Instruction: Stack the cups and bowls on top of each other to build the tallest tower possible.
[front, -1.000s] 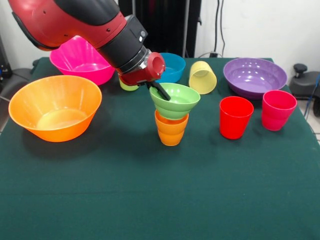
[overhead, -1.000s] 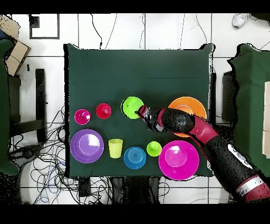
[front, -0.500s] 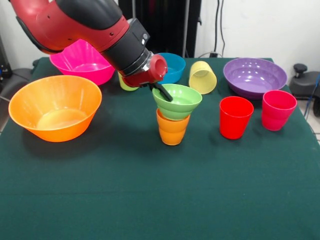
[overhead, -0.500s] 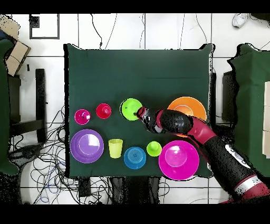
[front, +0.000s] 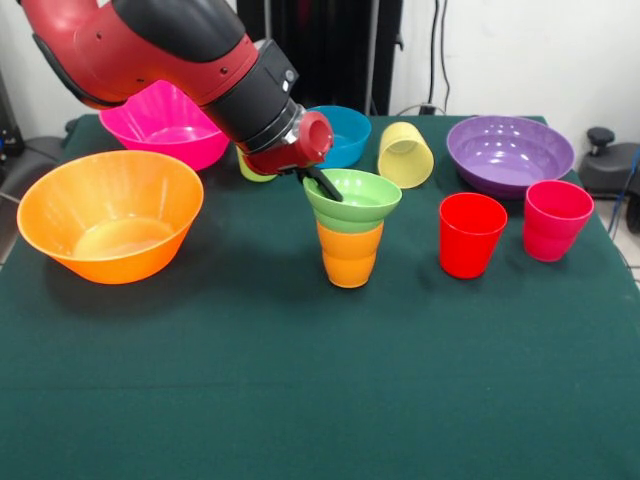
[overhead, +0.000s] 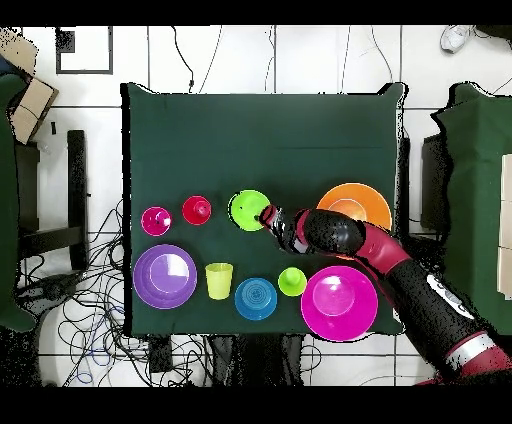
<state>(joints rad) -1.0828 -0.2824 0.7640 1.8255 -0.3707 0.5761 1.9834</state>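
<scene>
The small light green bowl (front: 358, 200) sits upright on the orange ribbed cup (front: 350, 255) near the table's middle. My gripper (front: 322, 183) is at the bowl's rim on the picture's left, shut on it, with one black finger inside the bowl. In the overhead view the gripper (overhead: 268, 216) touches the green bowl (overhead: 248, 209), which hides the cup. The small blue bowl (front: 340, 135) stands alone behind the arm and shows in the overhead view too (overhead: 256, 298).
A large orange bowl (front: 110, 215) and a pink bowl (front: 165, 125) stand at the left. A yellow cup (front: 405, 153) lies tilted beside a purple bowl (front: 510, 153). A red cup (front: 471, 234) and a pink-red cup (front: 556, 219) stand at the right. A lime cup (overhead: 292, 281) stands behind the arm.
The gripper, the green bowl and the orange cup have shifted slightly to the right in the front view. The bowl, tilted before, now sits straight on the cup.
</scene>
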